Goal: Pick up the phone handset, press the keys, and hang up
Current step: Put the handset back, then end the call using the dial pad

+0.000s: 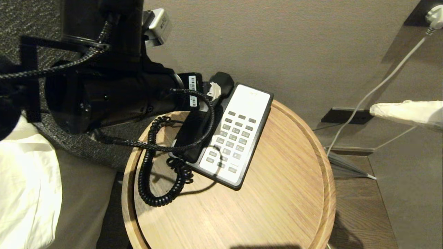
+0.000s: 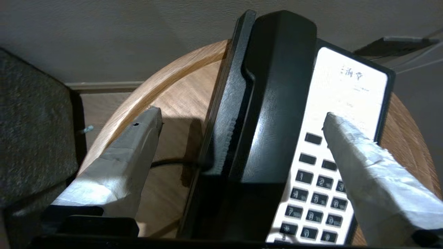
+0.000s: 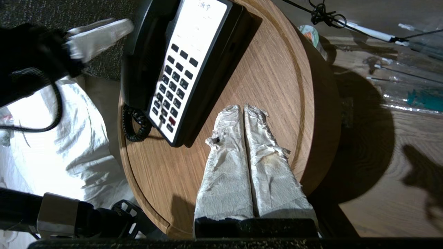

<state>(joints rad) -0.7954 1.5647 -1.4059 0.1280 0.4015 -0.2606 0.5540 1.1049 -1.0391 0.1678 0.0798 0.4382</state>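
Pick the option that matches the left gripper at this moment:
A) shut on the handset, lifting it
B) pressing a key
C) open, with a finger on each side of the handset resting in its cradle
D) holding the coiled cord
C: in the left wrist view the left gripper is spread wide, and the phone handset lies on the base between its fingers, untouched.

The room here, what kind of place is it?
Probably a hotel bedroom: a corded desk phone sits on a small round wooden side table, with white bedding close beside it.
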